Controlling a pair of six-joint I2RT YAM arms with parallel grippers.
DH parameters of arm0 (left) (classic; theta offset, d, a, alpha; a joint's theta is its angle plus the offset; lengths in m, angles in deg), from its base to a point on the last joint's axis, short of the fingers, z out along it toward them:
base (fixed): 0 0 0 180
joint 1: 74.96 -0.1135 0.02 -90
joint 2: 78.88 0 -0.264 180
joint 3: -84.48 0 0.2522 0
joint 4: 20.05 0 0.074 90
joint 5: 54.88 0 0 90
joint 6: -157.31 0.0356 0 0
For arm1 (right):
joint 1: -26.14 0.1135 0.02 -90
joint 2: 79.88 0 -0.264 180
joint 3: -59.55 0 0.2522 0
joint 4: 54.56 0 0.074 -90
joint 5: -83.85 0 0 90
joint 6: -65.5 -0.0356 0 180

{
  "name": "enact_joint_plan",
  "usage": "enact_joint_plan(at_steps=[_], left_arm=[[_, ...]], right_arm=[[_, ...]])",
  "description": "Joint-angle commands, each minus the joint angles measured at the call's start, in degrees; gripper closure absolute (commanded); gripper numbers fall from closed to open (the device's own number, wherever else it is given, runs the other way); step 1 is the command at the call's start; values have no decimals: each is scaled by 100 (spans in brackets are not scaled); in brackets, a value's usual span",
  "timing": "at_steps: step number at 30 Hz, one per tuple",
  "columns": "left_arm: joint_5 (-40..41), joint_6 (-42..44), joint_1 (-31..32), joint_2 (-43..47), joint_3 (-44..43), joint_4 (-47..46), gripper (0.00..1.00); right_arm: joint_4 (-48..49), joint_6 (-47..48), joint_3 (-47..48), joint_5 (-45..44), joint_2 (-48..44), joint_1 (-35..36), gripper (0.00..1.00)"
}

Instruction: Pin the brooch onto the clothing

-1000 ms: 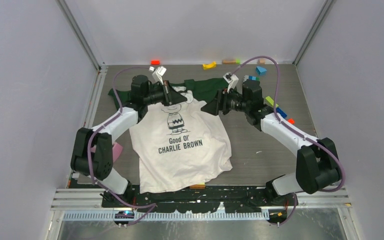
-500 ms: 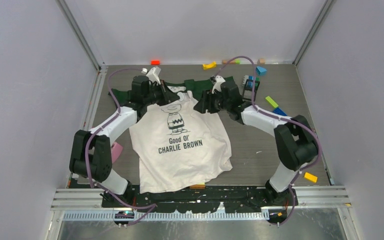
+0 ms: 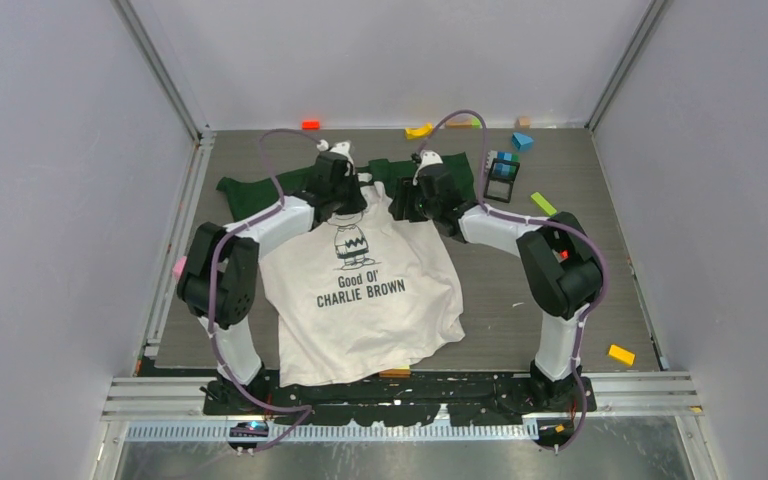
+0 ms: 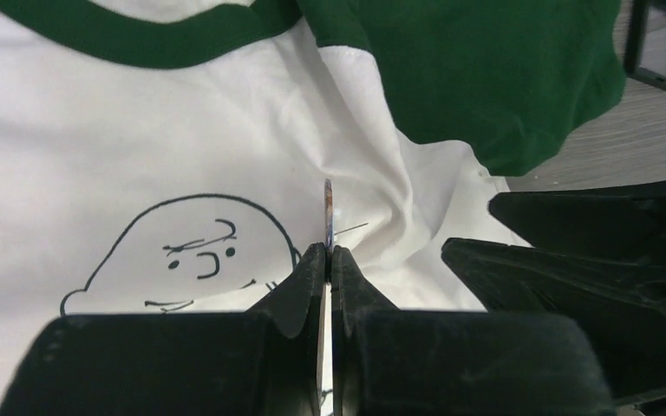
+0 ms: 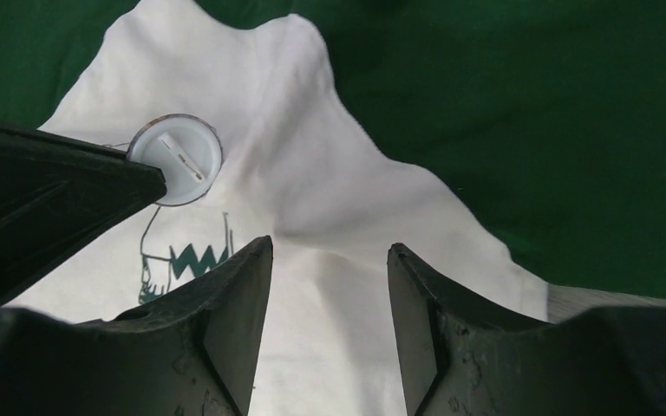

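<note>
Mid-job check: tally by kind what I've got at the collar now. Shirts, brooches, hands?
shirt: 1
brooch: 1
hands: 2 (left hand shut on the brooch, right hand open)
Total: 4

Shirt [image 3: 360, 290] is lying flat on the grey worktop [image 3: 500, 330], print side up. Both arms lean in over the collar, with the left gripper [image 3: 352, 200] and right gripper [image 3: 403, 205] close together. A red block [image 3: 310, 124] and a yellow block [image 3: 419, 130] sit along the far edge.
</note>
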Motion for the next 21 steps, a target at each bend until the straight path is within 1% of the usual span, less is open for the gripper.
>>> enact_joint_plan(at_steps=[1, 7, 13, 21], left_arm=[[990, 500, 246, -202, -522, 301, 100], [1498, 895, 559, -488, -957, 570, 100], [1877, 1219, 791, -944, -1704, 1323, 100], [2190, 1298, 923, -966, -1734, 1568, 100]], right_arm=[[192, 51, -210, -896, -507, -2, 43], [212, 93, -668, -1087, -940, -2, 43], [172, 124, -830, -1144, -1091, -2, 43], [172, 156, -870, -1173, -1194, -10, 43]])
